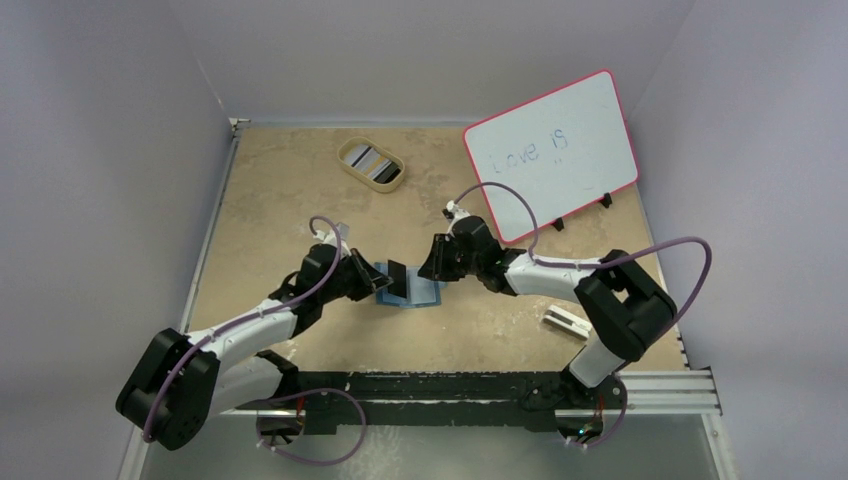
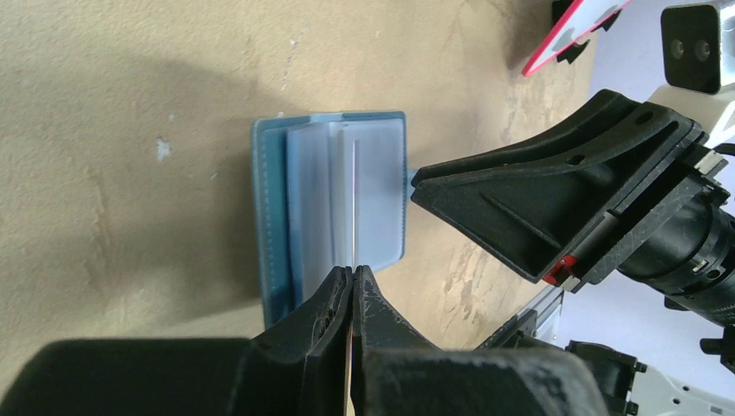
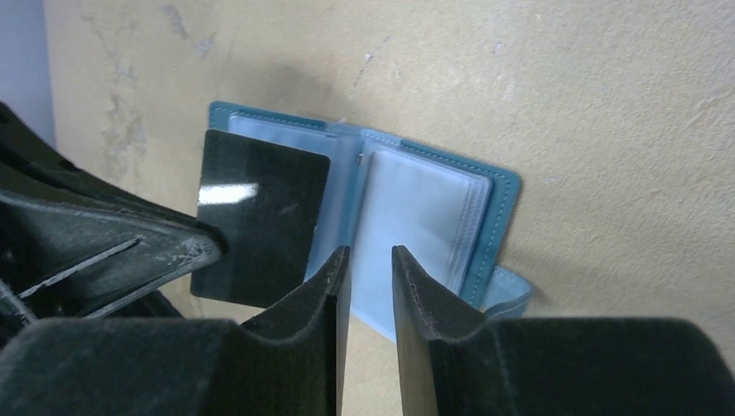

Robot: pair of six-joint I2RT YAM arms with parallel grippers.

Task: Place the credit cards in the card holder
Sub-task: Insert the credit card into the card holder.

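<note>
Closest to the arms' bases, behind and to the right of the right end effector [image 1: 432, 268], a white block [image 1: 566, 320] lies on the desk [image 1: 280, 190] beside the right arm's elbow. Further out, at mid-desk, the two end effectors face each other over the card holder [image 3: 498, 208], which lies open and flat under both sets of tips. Opened out, its long axis runs from one end effector to the other, and the spine crosses that line. Clear sleeves fan up from the spine, and a small tab pokes out of the cover on the side away from the left end effector [image 2: 354, 276]. That end effector is clamped tight on a black credit card [image 3: 260, 217], pinching one edge. The card is held at a slant rather than lying flat. It reaches straight ahead from the tips over the holder, close to the spine, with its glossy face turned toward the right end effector. Whether its lower edge sits inside a sleeve cannot be told. The right end effector's jaws stand a narrow gap apart over the sleeves on its own side of the spine, with nothing between them; contact with the sleeves cannot be told. Well beyond both, a tan oval tray [image 1: 343, 155] holds more credit cards [image 1: 372, 160], and to the right of it a pink-edged whiteboard [image 1: 550, 155] stands propped
</note>
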